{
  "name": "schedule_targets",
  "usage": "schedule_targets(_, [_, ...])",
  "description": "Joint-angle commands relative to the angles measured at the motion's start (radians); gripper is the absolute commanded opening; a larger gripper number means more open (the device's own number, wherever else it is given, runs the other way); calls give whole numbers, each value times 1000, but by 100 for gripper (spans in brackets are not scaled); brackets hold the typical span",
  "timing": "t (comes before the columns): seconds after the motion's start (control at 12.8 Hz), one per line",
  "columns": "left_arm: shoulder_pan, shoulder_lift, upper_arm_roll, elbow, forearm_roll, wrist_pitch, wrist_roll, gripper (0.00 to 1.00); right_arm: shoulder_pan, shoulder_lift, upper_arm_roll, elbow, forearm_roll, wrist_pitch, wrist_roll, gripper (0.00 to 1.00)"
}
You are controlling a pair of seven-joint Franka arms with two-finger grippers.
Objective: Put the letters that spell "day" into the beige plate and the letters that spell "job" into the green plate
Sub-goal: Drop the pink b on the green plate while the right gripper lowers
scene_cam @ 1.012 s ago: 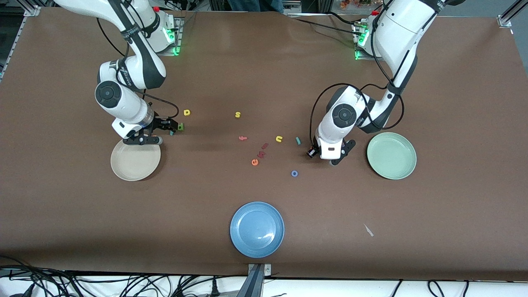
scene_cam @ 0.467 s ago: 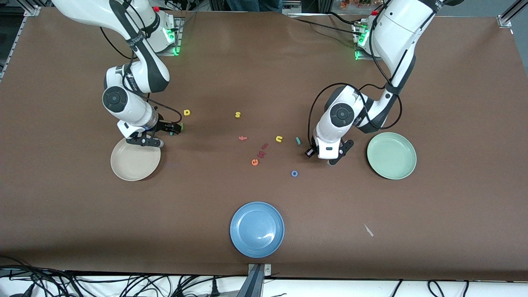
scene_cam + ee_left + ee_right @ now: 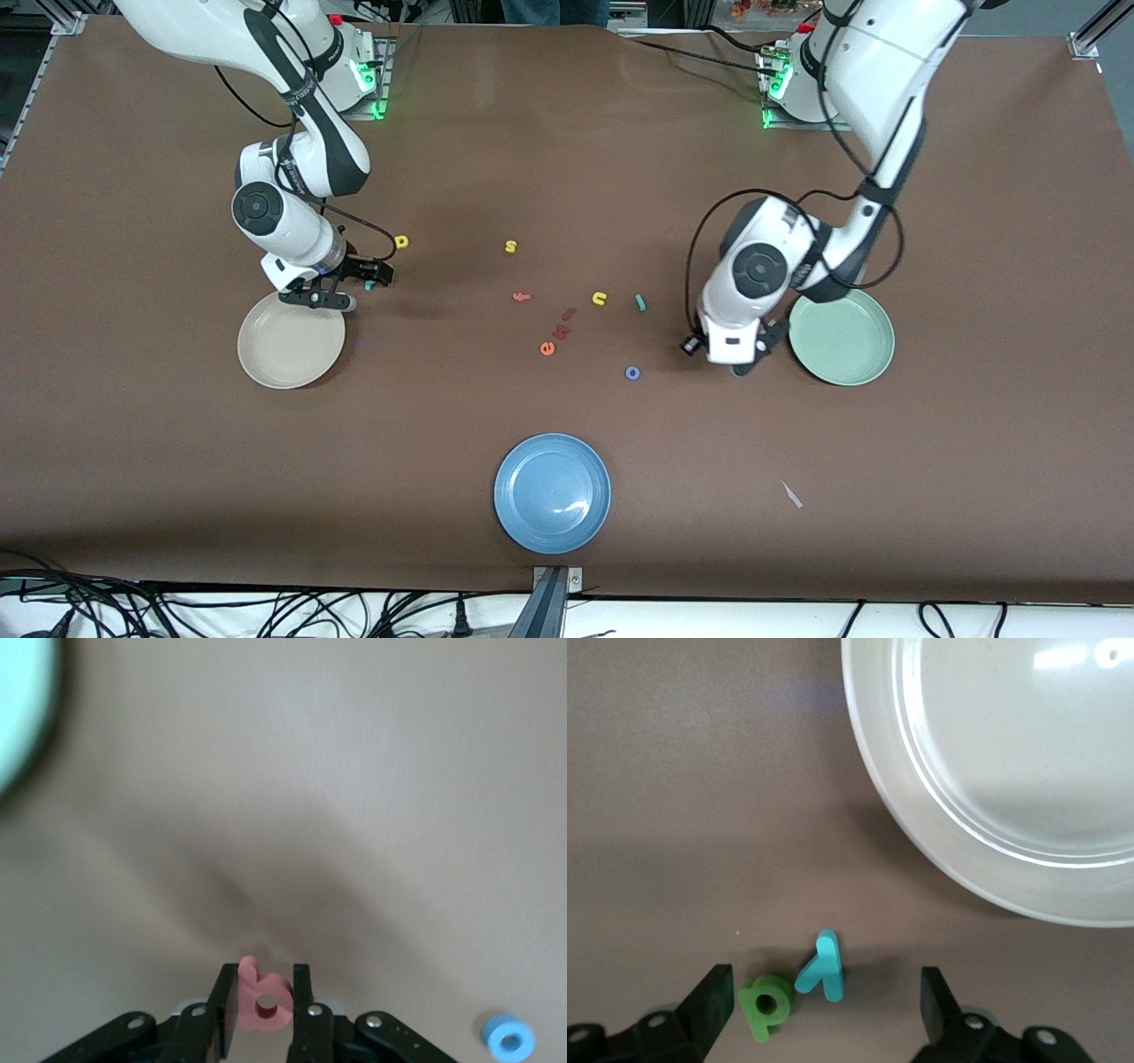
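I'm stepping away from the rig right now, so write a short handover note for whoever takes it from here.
Left gripper: shut on the salmon b, in the air beside the green plate.
Right gripper: open, low over the green a and teal y, beside the beige plate.
Yellow d, teal j and blue o lie on the table.
Done: nothing; both plates are empty.
Left: all six letters.

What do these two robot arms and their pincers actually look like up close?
Both arms are glossy white with rounded shells, dark grey round caps at the joints and black bands between segments. Loose black cables loop beside each wrist. The left gripper and right gripper have black, blocky two-finger jaws under a white hand block. Green lights glow at both bases.
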Motion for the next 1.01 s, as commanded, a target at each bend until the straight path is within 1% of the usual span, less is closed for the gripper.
schedule_targets(0.0, [99, -41, -14, 57, 13, -126, 195, 0, -12, 7, 15, -35, 17, 63, 4, 90])
schedule_targets(0.16, [179, -60, -14, 54, -8, -180, 410, 0, -12, 5, 15, -38, 17, 63, 3, 84])
schedule_targets(0.23, [217, -65, -14, 47, -8, -224, 526, 0, -12, 5, 15, -38, 17, 63, 3, 83])
schedule_targets(0.39, [289, -49, -12, -4, -7, -242, 740, 0, -12, 5, 15, -38, 17, 69, 3, 80])
schedule_targets(0.47, [327, -30, -12, -10, -7, -239, 808, 0, -12, 7, 15, -38, 17, 69, 3, 77])
schedule_targets(0.54, [351, -14, -12, -16, -7, -237, 842, 0, -12, 7, 15, -38, 16, 69, 1, 75])
schedule_targets(0.7, [355, 33, -12, -29, -7, -188, 851, 0, -12, 7, 15, -38, 16, 69, 1, 72])
schedule_targets(0.78, [355, 40, -12, -38, -7, -171, 851, 8, -12, 7, 15, -38, 16, 69, 1, 72])
schedule_targets(0.86, [355, 40, -12, -38, -7, -171, 850, 44, -12, 7, 13, -38, 16, 69, 0, 72])
schedule_targets(0.93, [355, 35, -12, -38, -7, -176, 848, 99, -12, 7, 13, -38, 13, 69, -3, 72])
